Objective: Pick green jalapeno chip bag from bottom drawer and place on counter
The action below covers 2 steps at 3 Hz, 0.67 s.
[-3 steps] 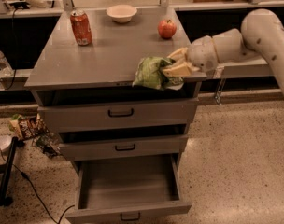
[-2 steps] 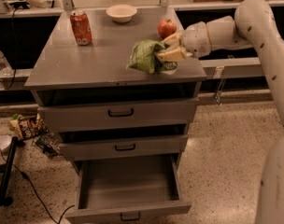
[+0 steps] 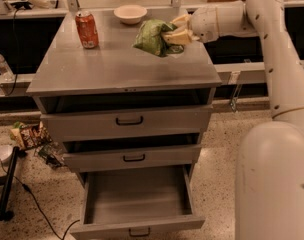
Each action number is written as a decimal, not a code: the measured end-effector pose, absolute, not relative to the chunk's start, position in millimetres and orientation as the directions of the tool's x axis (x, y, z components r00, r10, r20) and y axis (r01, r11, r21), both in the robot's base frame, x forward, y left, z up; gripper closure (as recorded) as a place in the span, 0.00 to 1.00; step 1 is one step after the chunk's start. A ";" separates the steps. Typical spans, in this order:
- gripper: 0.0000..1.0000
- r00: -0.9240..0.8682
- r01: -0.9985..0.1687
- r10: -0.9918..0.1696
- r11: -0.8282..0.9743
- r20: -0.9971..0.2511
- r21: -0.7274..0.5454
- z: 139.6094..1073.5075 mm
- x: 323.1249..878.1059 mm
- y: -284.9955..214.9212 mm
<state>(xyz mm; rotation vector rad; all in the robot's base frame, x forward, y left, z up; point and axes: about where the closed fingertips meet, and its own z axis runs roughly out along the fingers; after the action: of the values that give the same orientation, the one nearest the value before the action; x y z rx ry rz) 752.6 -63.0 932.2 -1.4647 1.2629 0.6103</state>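
Note:
My gripper (image 3: pixel 173 30) is over the back right of the counter (image 3: pixel 117 64), starting to open around the green jalapeno chip bag (image 3: pixel 152 36). The crumpled shiny green bag hangs from the fingers to the left, just above the counter's surface. The white arm reaches in from the right. The bottom drawer (image 3: pixel 137 226) stands pulled wide open at the foot of the cabinet, its inside bare. The apple seen earlier is hidden behind the bag and gripper.
A red soda can (image 3: pixel 87 30) stands at the counter's back left and a white bowl (image 3: pixel 130 13) at the back middle. The two upper drawers (image 3: pixel 129 121) are slightly ajar. Brown snack packets (image 3: pixel 29 134) and cables lie on the floor left.
The gripper has carried the green bag up from the counter's front right edge toward the back, over the counter, near the bowl.

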 end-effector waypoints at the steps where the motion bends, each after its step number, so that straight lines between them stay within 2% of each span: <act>1: 0.53 0.311 -0.908 -0.428 0.132 -0.849 -0.399 926.4 777.0 -54.5; 2: 0.29 0.305 -0.905 -0.457 0.135 -0.835 -0.404 921.9 786.6 -50.4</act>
<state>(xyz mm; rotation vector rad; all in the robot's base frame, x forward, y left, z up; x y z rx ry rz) 786.6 -50.4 921.9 -1.4908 1.3168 0.5196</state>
